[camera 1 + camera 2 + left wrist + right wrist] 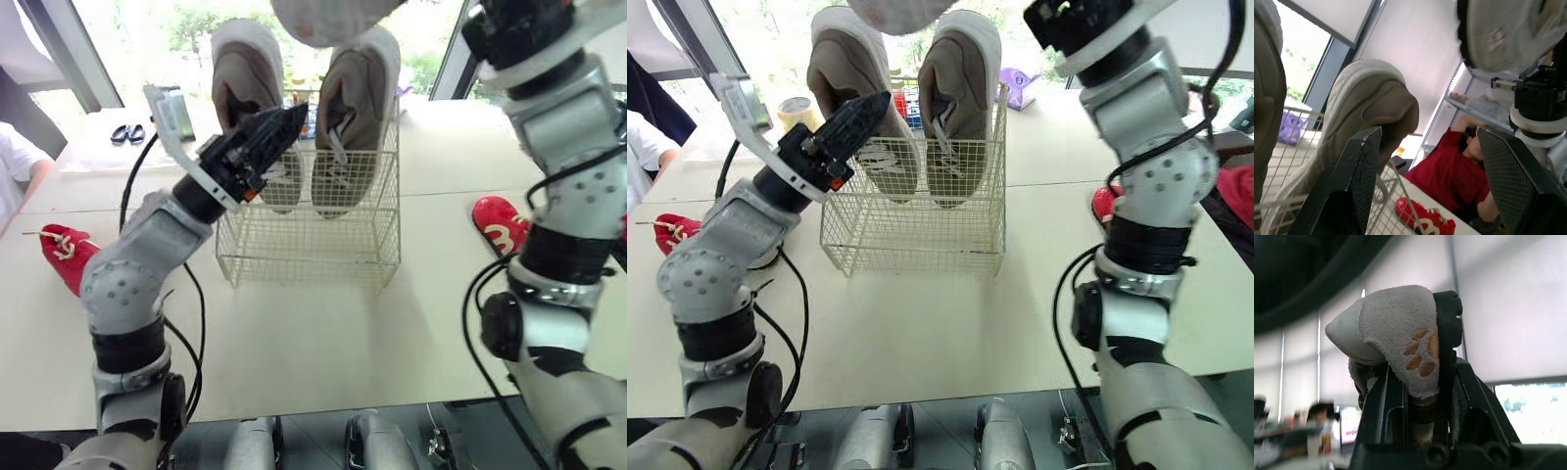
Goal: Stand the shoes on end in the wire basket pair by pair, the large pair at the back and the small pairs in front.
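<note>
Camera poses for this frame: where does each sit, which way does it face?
Left eye: head, facing forward-down at the wire basket holding the beige pair; left arm and right arm show.
Right eye: same head, same scene, shifted sideways.
Left wrist: beside the basket, looking up through the open left gripper at the beige pair.
Right wrist: raised high, facing window blinds; right gripper clamps the grey shoe.
Shared: eyes and left wrist all catch the grey shoe.

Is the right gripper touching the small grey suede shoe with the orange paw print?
Touching. In the right wrist view the right gripper clamps the small grey suede shoe between its black fingers.
</note>
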